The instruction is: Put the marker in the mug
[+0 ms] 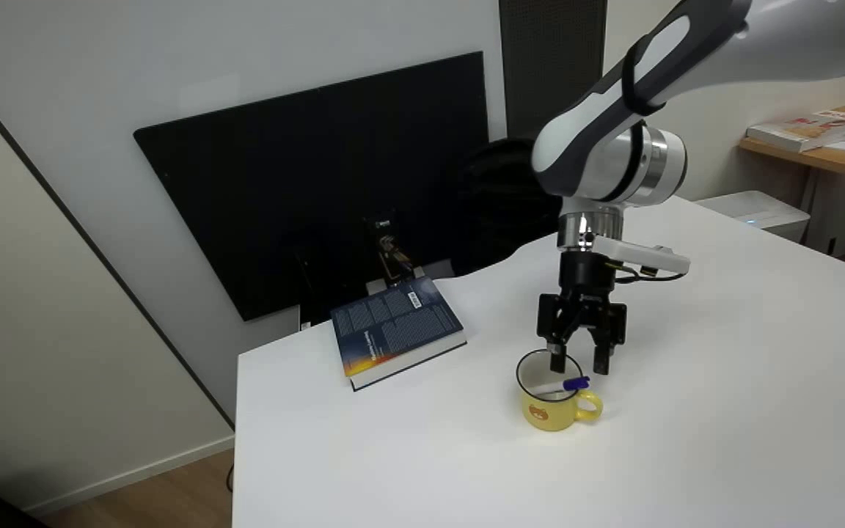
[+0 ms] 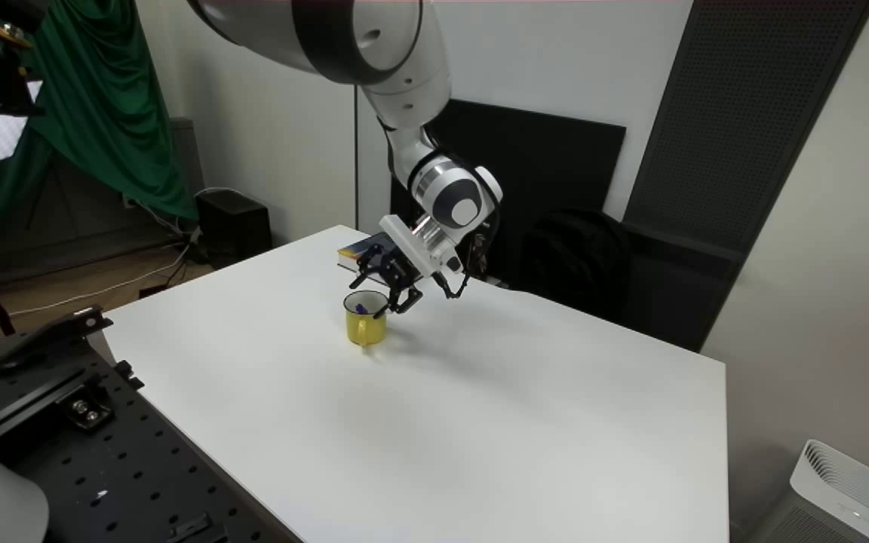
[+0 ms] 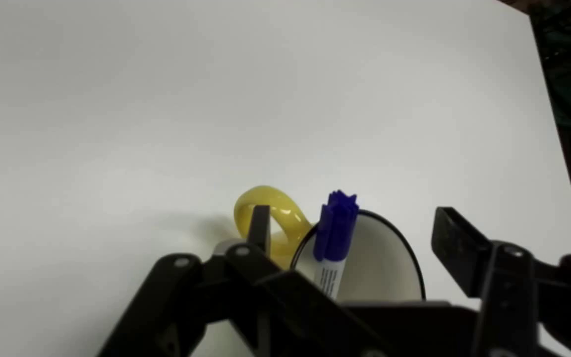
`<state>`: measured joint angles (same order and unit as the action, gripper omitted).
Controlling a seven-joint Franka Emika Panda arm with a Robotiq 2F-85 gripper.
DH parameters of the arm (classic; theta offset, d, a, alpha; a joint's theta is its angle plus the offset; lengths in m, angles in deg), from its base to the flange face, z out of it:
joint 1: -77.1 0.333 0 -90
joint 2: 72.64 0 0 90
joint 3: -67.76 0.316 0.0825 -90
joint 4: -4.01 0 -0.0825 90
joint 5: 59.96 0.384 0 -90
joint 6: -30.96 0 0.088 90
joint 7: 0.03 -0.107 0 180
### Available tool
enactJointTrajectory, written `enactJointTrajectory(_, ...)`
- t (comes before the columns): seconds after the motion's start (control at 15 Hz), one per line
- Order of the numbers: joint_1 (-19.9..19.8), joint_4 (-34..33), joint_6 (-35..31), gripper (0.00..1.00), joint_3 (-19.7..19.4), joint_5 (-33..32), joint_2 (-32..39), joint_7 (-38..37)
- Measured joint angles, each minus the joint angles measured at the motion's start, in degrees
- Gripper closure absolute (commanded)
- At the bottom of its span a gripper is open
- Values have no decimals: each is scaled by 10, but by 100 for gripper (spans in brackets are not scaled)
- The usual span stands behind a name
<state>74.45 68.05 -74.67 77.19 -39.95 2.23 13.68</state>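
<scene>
The small yellow mug (image 1: 549,418) stands upright on the white table, and it shows in both exterior views (image 2: 360,330). In the wrist view its pale inside (image 3: 384,258) and yellow handle show. The marker (image 3: 336,230), white with a blue-purple cap, leans in the mug, cap end up at the rim near the handle side. The cap also shows in both exterior views (image 1: 576,383) (image 2: 360,309). Its lower end is hidden. My gripper (image 1: 579,361) is open over the mug; in the wrist view its fingers (image 3: 354,225) stand apart on either side of the marker, touching nothing visible.
A blue book (image 1: 397,323) lies flat near the table's back edge. A black panel (image 1: 320,183) stands behind the table. In an exterior view a black perforated base plate (image 2: 125,452) borders the table, and a white appliance (image 2: 842,498) stands on the floor beside it.
</scene>
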Motion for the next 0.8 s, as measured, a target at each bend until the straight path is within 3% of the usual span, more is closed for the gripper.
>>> enactJointTrajectory(0.4, 67, 35, -150, 0, -43, -72, -36, -1)
enactJointTrajectory(0.8, 126, 151, -413, 0, -97, -110, -85, -13)
